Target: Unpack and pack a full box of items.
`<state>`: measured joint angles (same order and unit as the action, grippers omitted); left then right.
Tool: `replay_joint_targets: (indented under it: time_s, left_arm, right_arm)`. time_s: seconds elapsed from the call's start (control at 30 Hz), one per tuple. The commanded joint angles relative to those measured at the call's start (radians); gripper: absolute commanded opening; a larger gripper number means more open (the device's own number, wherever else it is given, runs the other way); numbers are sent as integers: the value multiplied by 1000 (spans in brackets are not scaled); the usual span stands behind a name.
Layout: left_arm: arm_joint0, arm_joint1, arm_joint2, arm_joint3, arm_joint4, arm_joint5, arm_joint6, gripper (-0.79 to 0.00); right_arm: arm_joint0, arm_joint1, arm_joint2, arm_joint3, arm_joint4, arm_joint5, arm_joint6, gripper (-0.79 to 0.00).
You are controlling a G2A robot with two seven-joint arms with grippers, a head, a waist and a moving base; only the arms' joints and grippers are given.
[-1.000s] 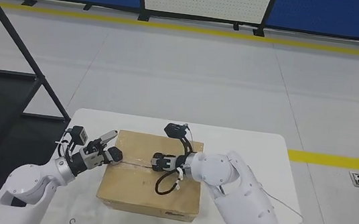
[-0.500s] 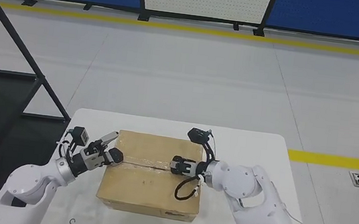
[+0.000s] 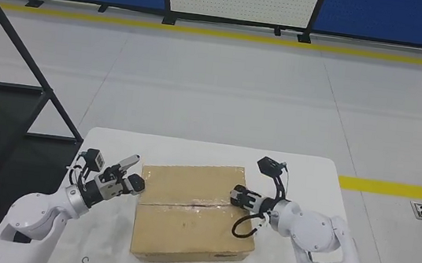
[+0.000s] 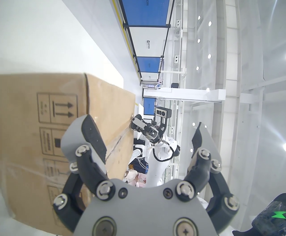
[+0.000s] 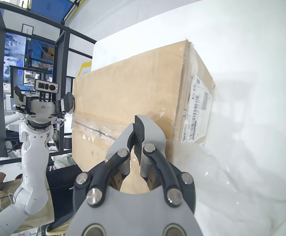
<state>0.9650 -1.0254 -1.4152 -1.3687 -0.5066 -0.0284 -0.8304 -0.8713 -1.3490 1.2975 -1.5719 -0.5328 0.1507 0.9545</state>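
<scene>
The brown cardboard box (image 3: 193, 213) lies on the white table (image 3: 309, 169), turned a little askew, its flaps held down by a clear taped seam (image 5: 100, 131). My right gripper (image 3: 239, 197) is shut, and its tips (image 5: 136, 128) rest on that seam near the box's right end. I see nothing between the fingers. My left gripper (image 3: 133, 172) stands open at the box's left end (image 4: 44, 111). One of its pads (image 5: 68, 101) touches the end face at the top edge, while the other finger (image 4: 201, 138) hangs free in the air.
A white shipping label (image 5: 197, 109) is stuck on the box's right end face. Crinkled clear plastic (image 5: 234, 156) covers the table beside that end. A black metal rack (image 3: 8, 106) stands off the table's left side.
My right gripper has slid right along the taped seam from the box's middle to its right end. The box has shifted right and turned slightly. The left gripper has stayed where it was.
</scene>
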Motion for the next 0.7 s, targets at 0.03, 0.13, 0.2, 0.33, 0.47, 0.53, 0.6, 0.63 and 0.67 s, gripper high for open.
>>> replay_joint_targets:
  time_s: [0.03, 0.13, 0.2, 0.33, 0.47, 0.53, 0.6, 0.63, 0.67]
  left_arm:
    - [-2, 0, 3, -1, 3, 4, 0, 0]
    - [-4, -1, 9, -5, 5, 6, 1, 0]
    - [-6, -2, 13, -6, 7, 7, 1, 0]
    - [-7, -2, 16, -6, 10, 7, 2, 0]
    - [-5, -2, 14, -6, 9, 7, 5, 0]
    - [-4, -2, 13, -7, 10, 8, 8, 0]
    - [-3, -2, 12, -8, 9, 8, 8, 0]
    - [-2, -2, 11, -8, 8, 9, 10, 0]
    - [-2, -2, 11, -9, 8, 9, 10, 0]
  right_arm:
    - [-33, 7, 29, -40, 13, -14, -6, -785]
    - [-66, 13, 55, -80, 30, -39, -31, -785]
    - [-79, 17, 65, -98, 28, -43, -39, -785]
    - [-80, 25, 81, -108, 8, -27, -32, -785]
    - [-76, 33, 106, -97, -8, -8, -23, -785]
    - [-73, 36, 112, -89, -12, -2, -19, -785]
    - [-73, 39, 113, -80, -18, 6, -14, -785]
    - [-72, 40, 111, -76, -17, 6, -13, -785]
    - [-71, 41, 110, -68, -24, 12, -12, -785]
